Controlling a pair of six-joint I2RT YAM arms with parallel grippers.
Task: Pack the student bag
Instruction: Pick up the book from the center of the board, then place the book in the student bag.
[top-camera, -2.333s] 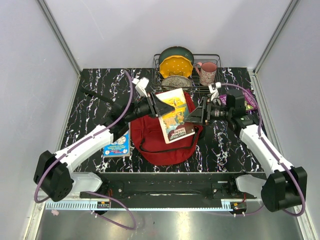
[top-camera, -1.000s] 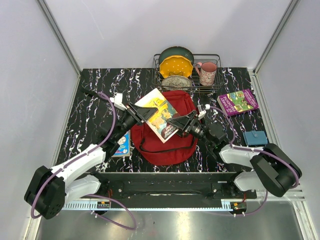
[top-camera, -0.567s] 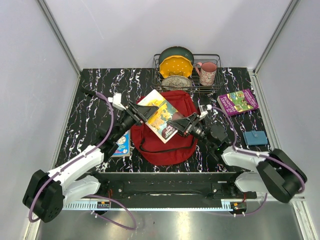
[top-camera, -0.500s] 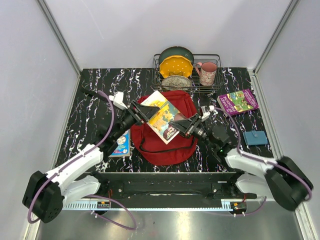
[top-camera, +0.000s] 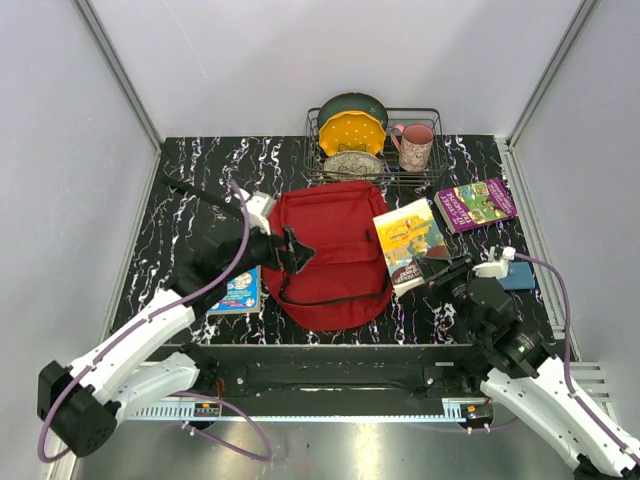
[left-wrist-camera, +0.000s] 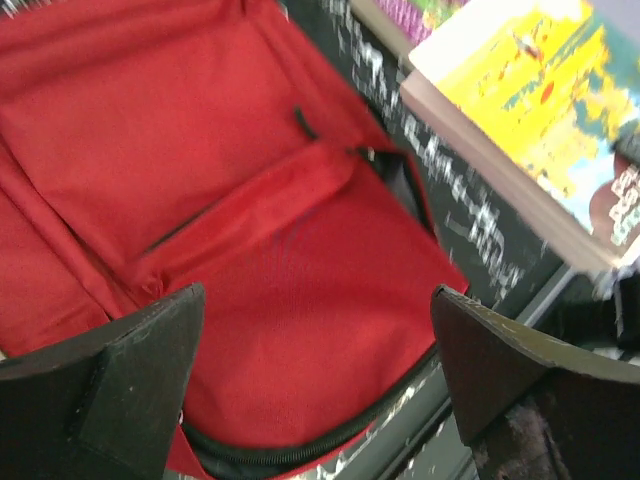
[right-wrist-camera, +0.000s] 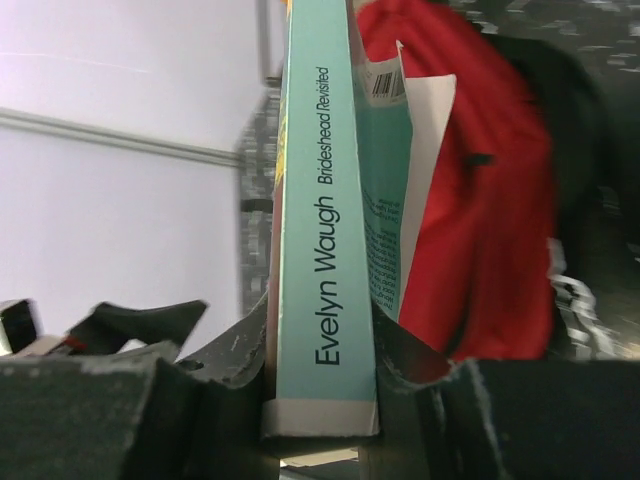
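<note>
Two arms flank the student bag (top-camera: 335, 250), which lies flat in the middle of the marbled table (top-camera: 180, 200). The left gripper (top-camera: 292, 252) hangs at the bag's left edge, its jaws spread wide and holding nothing. In the left wrist view, the bag's red fabric fills the gap between its two fingers (left-wrist-camera: 130, 370). The right gripper (top-camera: 428, 268), just right of the bag, is clamped on the near end of a paperback book (top-camera: 408, 235) whose yellow cover faces up. In the right wrist view, the book's teal spine stands between the pads. A purple book (top-camera: 477, 203) lies farther to the right of the bag, and a blue booklet (top-camera: 237, 290) lies just left of it. Behind the bag stands a dish rack (top-camera: 380, 178) holding a pink mug (top-camera: 415, 145).
</note>
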